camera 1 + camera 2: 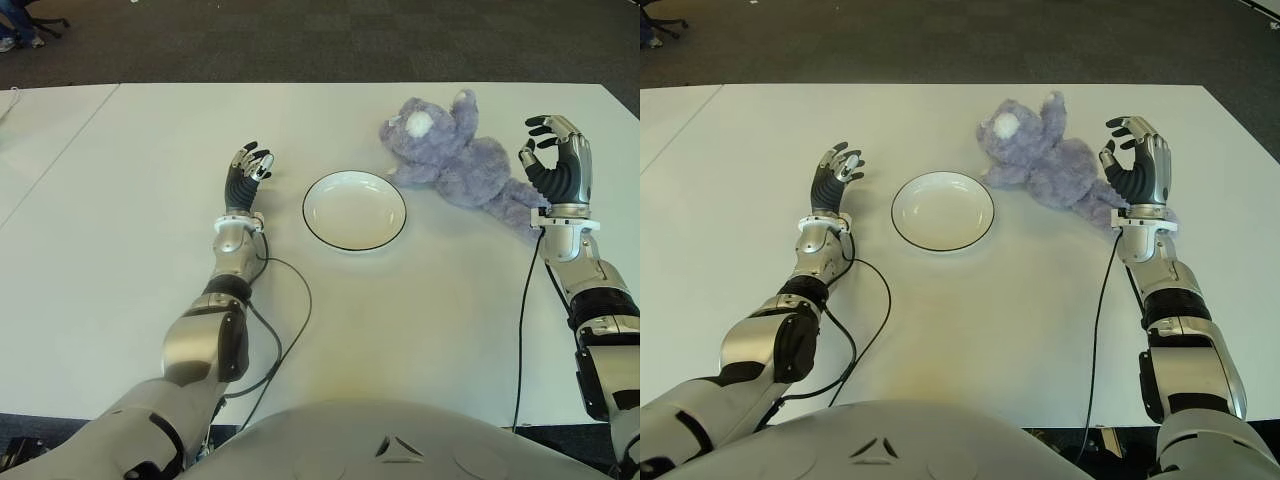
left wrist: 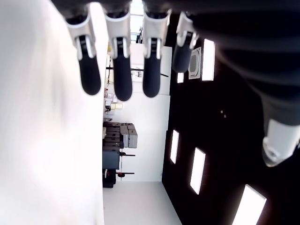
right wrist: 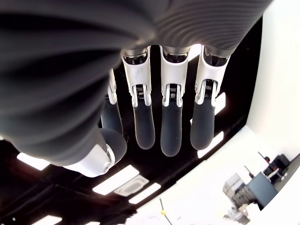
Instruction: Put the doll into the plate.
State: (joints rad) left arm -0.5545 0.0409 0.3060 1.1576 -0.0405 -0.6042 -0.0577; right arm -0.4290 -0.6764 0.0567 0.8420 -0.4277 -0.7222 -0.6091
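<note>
Here, one purple doll (image 1: 460, 155) lies at upper right of the white table (image 1: 120, 250), beside one empty plate (image 1: 355, 210) at centre. The right hand (image 1: 556, 158) shows by the doll's lower end, the left hand (image 1: 246, 176) left of the plate; both have fingers loosely spread, holding nothing.

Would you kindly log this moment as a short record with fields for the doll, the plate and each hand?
doll: purple plush doll lying on the white table, right of the plate, outside it
plate: white plate, empty, between the hands
left hand: left hand left of the plate, fingers relaxed, holding nothing
right hand: right hand just right of the doll, fingers open, no grasp yet
</note>
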